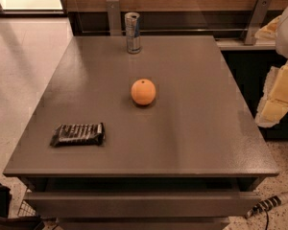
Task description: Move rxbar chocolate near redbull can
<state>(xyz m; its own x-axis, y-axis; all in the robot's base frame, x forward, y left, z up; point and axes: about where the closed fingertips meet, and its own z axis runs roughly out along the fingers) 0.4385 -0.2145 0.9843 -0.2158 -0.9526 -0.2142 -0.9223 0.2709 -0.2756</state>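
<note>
Gripper (271, 110) hangs beside table (192, 128), rxbar chocolate (78, 134) far from redbull can (132, 32).

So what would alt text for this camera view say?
A grey table holds a black snack bar near the front left, an orange in the middle and a slim drink can at the back. The robot's pale gripper hangs beyond the right edge.

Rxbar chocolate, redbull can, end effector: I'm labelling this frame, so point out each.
rxbar chocolate (78, 134): camera view, middle of the black wrapper.
redbull can (132, 35): camera view, middle of its side wall.
end effector (273, 104): camera view, pale lower part at the right edge, beside the table (197, 128).
</note>
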